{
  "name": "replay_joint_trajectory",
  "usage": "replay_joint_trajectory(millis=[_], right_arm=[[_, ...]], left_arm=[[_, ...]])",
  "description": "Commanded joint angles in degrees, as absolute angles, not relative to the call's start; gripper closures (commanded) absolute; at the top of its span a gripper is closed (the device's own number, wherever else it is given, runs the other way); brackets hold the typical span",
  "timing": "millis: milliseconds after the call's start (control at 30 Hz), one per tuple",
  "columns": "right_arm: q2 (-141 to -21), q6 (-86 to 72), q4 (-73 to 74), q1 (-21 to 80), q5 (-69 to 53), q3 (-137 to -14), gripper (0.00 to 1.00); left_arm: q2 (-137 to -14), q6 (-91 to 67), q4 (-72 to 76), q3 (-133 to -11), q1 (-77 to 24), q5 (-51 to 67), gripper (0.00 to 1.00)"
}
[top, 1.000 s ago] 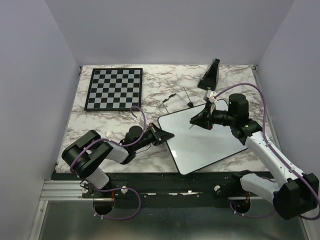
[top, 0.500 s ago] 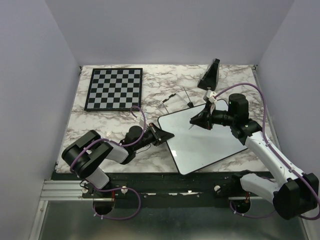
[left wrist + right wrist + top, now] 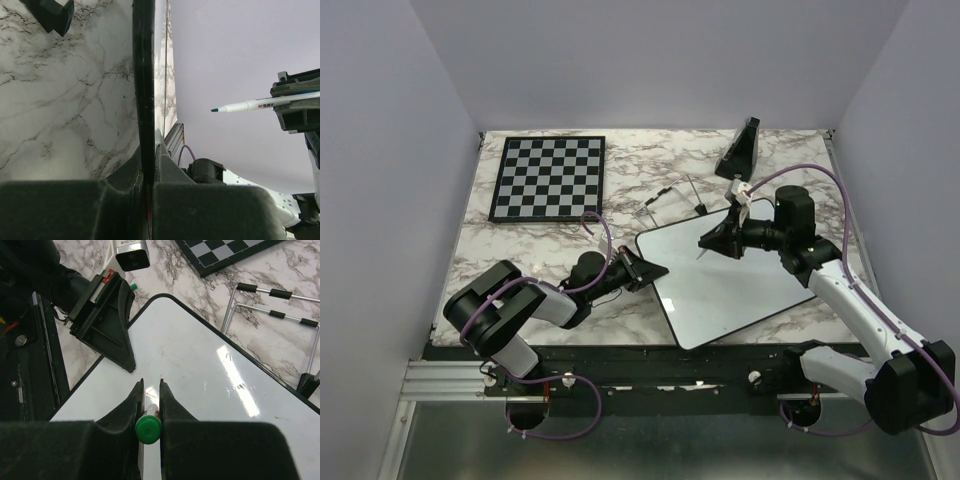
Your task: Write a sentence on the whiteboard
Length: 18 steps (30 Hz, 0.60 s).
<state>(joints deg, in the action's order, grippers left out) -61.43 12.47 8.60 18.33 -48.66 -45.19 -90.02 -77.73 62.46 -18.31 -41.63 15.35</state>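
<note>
Two pincers are busy, both on the near half of the marble table. The whiteboard is held up off the table and skewed, right of the middle, with one corner reaching the table's near edge. I have the left pincer clenched on the board's black rim at its left corner. From the left wrist view the rim runs straight up from between the fingers.

The right pincer hangs over the far-left part of the board and grips a marker. The marker's green butt end sits between the fingers in the right wrist view, and its teal tip points toward the left pincer. I cannot tell whether the tip touches the white surface.

Beyond the board, a wire stand lies just past its far edge. A chessboard sits at the table's far-left corner, well apart from both pincers.
</note>
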Motion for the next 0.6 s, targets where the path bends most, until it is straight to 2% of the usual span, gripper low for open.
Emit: replay_joint_trajectory(millis=[0, 233, 567], right_arm=[[-63.72, 13.88, 7.91, 18.54, -51.24, -47.81, 1.00], [-67.06, 13.20, 3.45, 18.54, -52.03, -49.83, 1.00], [-67.76, 5.36, -9.93, 21.00, -44.04, -45.62, 0.99]], left_arm=[[-89.30, -72.95, 63.37, -18.98, -41.84, 18.37, 1.00], [-87.45, -71.11, 60.82, -18.98, -41.84, 18.02, 1.00], [-86.92, -69.96, 59.94, -19.34, -41.92, 18.19, 1.00]])
